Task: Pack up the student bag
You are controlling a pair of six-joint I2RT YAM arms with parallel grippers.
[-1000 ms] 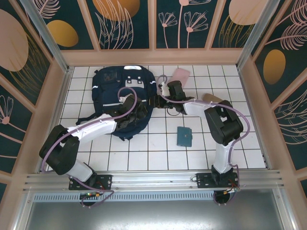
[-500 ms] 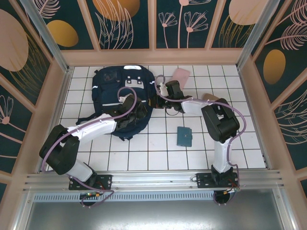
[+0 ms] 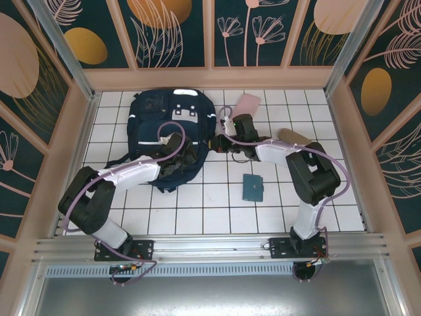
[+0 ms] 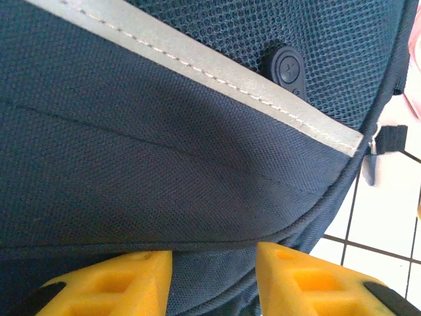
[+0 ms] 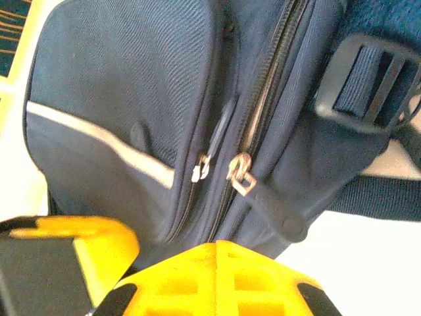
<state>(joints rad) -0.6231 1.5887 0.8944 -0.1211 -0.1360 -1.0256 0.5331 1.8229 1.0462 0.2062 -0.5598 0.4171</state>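
Just shut the right fingers [image 5: 223, 276] together at the zip [image 5: 263, 112] on the 3 o'clock edge of the large navy-blue fabric student bag [image 3: 158, 112], at 10 o'clock on the white tiled bench [image 3: 217, 210], with left fingers [image 4: 112, 283] part open over its 6 o'clock fabric; unzipping likely next.

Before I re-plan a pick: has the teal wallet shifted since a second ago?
No. The teal wallet sits on the same white tiles, against the same grout lines of the table.

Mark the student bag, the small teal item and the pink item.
student bag [image 3: 150, 115], top external view, front panel.
teal item [image 3: 252, 187], top external view, its middle.
pink item [image 3: 248, 103], top external view, its visible middle.
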